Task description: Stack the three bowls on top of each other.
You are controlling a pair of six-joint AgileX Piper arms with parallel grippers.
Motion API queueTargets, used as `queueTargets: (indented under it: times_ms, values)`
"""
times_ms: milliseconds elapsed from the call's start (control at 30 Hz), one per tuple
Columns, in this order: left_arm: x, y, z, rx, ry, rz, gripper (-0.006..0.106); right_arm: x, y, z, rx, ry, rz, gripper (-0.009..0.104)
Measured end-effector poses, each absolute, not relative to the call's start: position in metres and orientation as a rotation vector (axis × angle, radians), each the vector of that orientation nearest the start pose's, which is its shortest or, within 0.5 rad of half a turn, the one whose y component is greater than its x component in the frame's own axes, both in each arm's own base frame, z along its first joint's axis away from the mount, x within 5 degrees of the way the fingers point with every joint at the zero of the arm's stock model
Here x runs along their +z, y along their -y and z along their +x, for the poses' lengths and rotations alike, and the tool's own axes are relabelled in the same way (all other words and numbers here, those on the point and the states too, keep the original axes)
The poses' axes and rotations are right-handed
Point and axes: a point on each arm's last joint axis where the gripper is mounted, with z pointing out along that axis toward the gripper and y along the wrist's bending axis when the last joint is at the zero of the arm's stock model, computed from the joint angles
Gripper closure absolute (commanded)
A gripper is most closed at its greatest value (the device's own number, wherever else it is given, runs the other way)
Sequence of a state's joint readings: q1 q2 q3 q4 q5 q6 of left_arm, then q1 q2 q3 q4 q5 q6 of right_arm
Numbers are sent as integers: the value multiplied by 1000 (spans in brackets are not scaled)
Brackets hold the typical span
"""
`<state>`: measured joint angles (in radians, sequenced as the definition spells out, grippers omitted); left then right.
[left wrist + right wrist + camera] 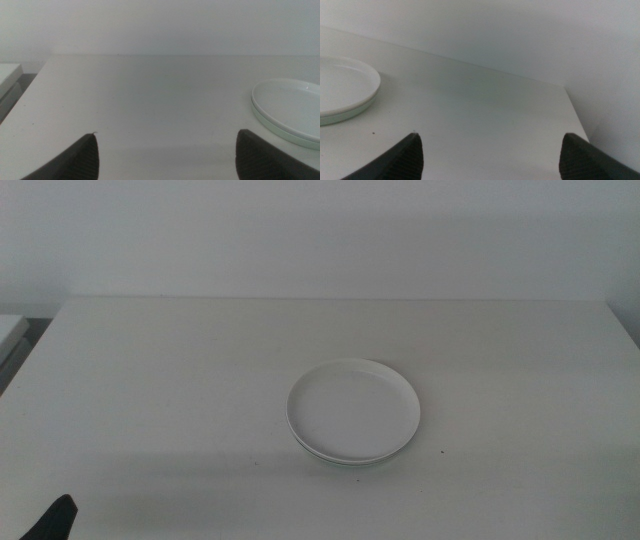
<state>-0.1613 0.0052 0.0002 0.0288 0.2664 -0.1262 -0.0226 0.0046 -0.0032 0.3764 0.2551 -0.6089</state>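
Observation:
The bowls stand as one stack (353, 411) at about the table's middle. The white bowl (352, 404) is on top, and a pale mint green rim (345, 459) shows under it. The stack also shows in the left wrist view, white bowl (292, 104) over the mint green rim (280, 131), and in the right wrist view (342, 87). The grey bowl is not visible. My left gripper (166, 133) is open and empty, low at the table's front left, where a dark tip (55, 518) shows. My right gripper (491, 134) is open and empty, out of the middle view.
The white table (180, 380) runs back to a pale wall. A pale object (10, 330) lies beyond the table's left edge. The table's right edge (575, 112) is close to my right gripper.

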Motion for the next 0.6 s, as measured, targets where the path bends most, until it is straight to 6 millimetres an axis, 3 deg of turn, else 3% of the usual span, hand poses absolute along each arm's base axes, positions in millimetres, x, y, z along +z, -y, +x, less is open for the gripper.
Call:
queueTargets:
  times_ms: [333,600]
  values:
    - [189,8,55,-180,-1753,52,7,194,-7,56,-119,-1690,-244,2]
    - [189,8,55,-180,-1753,52,7,197,0,56,25,-1666,47,2]
